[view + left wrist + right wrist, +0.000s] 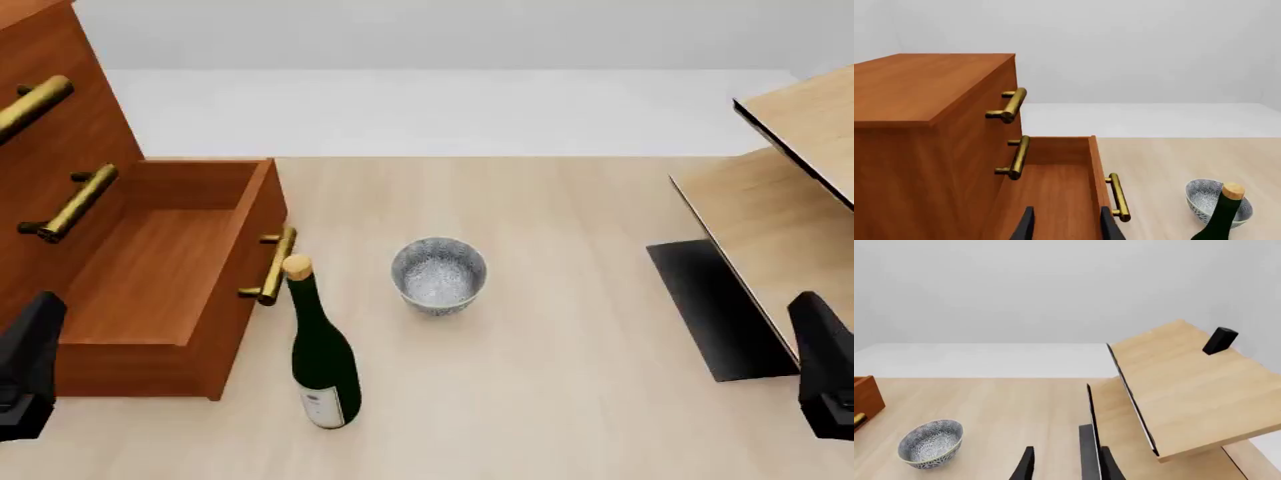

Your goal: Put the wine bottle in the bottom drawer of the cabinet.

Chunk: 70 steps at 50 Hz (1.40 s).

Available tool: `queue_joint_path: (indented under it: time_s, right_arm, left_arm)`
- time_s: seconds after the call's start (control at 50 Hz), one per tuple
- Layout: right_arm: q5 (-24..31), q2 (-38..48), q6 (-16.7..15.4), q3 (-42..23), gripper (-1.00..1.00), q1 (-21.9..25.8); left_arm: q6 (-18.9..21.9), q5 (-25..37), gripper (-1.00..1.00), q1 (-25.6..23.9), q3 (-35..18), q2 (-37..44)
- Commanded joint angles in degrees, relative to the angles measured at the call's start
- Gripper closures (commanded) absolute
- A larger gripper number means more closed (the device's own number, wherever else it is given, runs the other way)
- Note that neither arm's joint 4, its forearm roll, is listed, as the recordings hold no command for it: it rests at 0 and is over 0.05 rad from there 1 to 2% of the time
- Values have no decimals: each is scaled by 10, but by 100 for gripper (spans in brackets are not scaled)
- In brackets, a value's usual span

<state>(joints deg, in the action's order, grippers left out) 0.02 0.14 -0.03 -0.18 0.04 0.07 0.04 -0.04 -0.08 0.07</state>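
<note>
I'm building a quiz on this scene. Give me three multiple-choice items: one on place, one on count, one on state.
1. Where is the wine bottle?
A. in the drawer
B. on the table beside the bottom drawer
C. on the shelf unit

2. How many brass handles show in the front view?
A. one
B. three
C. five

3. The bottom drawer is:
A. pulled open
B. shut
C. removed

Answers: 1 B, it stands upright on the table just right of the drawer front. 2 B, two on the cabinet, one on the drawer. 3 A, its empty inside shows.
</note>
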Motion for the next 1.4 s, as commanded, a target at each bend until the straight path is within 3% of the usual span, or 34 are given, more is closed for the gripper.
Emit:
queue_joint_path:
  time_s: [0.02, 0.22, 0.28, 0.42, 0.54, 0.74, 0.8, 0.88, 0.94, 0.98, 1.22, 1.4]
  right_arm:
    - [4, 1, -3, -9, -100, 1]
    - [5, 3, -7, -14, -100, 3]
    - [5, 3, -7, -15, -100, 2]
    - [9, 1, -8, -21, -100, 5]
    - [11, 0, -9, -23, -100, 12]
    - [13, 1, -9, -22, -100, 23]
    - [15, 1, -9, -24, -100, 25]
    - [18, 0, -10, -26, -100, 24]
    - [18, 1, -9, -27, -100, 26]
    - [19, 1, -9, -28, -100, 27]
    - [24, 0, -10, -27, -100, 29]
    - [25, 1, -9, -24, -100, 33]
  left_arm:
    - [5, 3, -100, -2, -6, 1]
    - [0, 23, -100, 6, -40, 4]
    - [23, 17, -100, 0, -51, 21]
    - [17, 22, -100, 8, -106, 76]
    - [25, 50, -100, 28, -181, 169]
    - [-5, 121, -100, -2, -306, 274]
    - [7, 134, -100, -12, -334, 300]
    - [-30, 157, -100, -20, -380, 345]
    - [-12, 168, -100, -24, -412, 375]
    - [-24, 182, -100, -33, -428, 396]
    - [-23, 269, -100, -73, -501, 490]
    - [-47, 288, -100, -93, -493, 518]
